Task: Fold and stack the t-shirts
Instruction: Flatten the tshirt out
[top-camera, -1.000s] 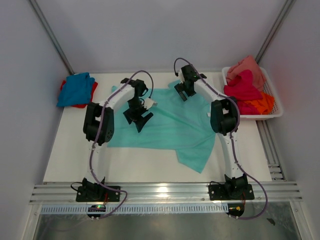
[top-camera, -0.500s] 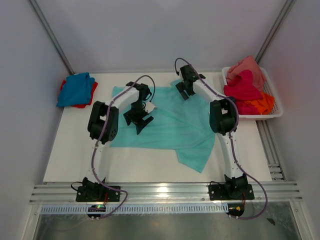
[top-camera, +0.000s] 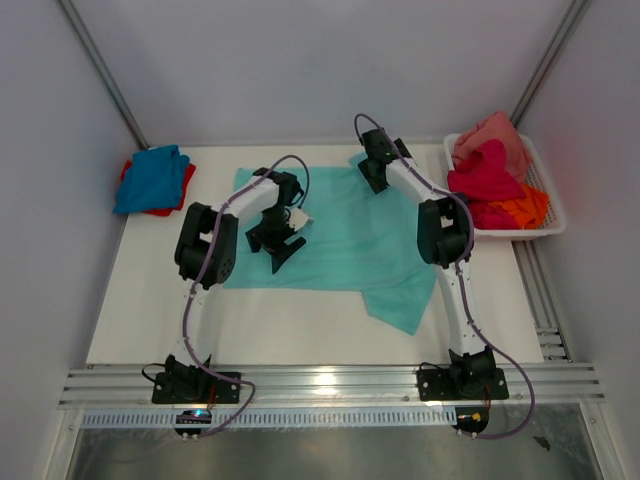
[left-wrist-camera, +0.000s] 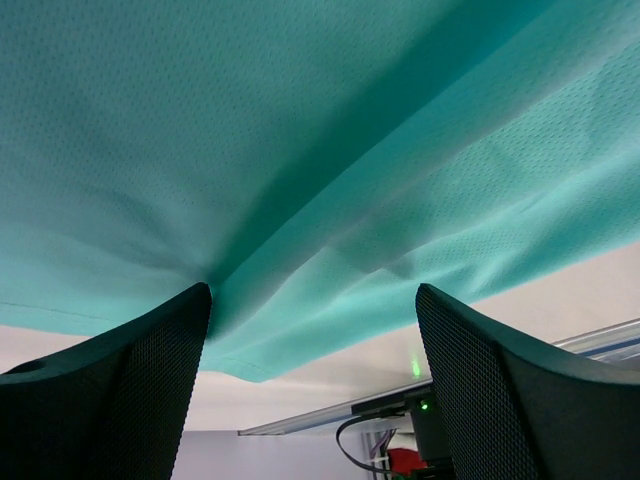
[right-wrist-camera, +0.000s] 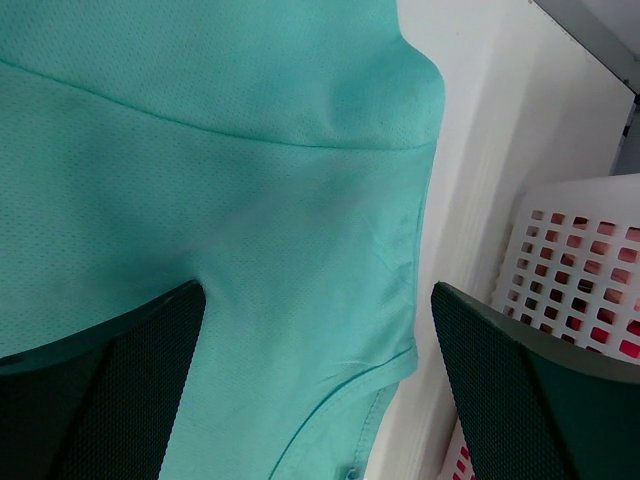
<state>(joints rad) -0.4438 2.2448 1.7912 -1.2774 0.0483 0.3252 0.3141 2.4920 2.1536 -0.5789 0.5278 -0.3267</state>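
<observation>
A large mint-teal t-shirt (top-camera: 350, 240) lies spread across the middle of the white table (top-camera: 150, 300), with one flap reaching toward the front right. My left gripper (top-camera: 279, 243) hovers low over the shirt's left half, open; in the left wrist view the gripper (left-wrist-camera: 313, 300) has creased cloth (left-wrist-camera: 300, 150) behind its wide jaws. My right gripper (top-camera: 373, 180) is at the shirt's back edge, open. In the right wrist view the gripper (right-wrist-camera: 318, 290) is spread above a hemmed teal corner (right-wrist-camera: 300, 200). Nothing is held.
A blue t-shirt (top-camera: 150, 176) lies on a red one (top-camera: 181, 193) at the back left corner. A white mesh basket (top-camera: 556, 215) at the back right holds salmon pink (top-camera: 492, 132), magenta (top-camera: 484, 175) and orange (top-camera: 525, 207) tees; its wall (right-wrist-camera: 580, 290) is close beside the right gripper.
The teal shirt has shifted right and toward the back and lies flatter. The left gripper has edged down, the right gripper slightly back. Both jaws stay open.
</observation>
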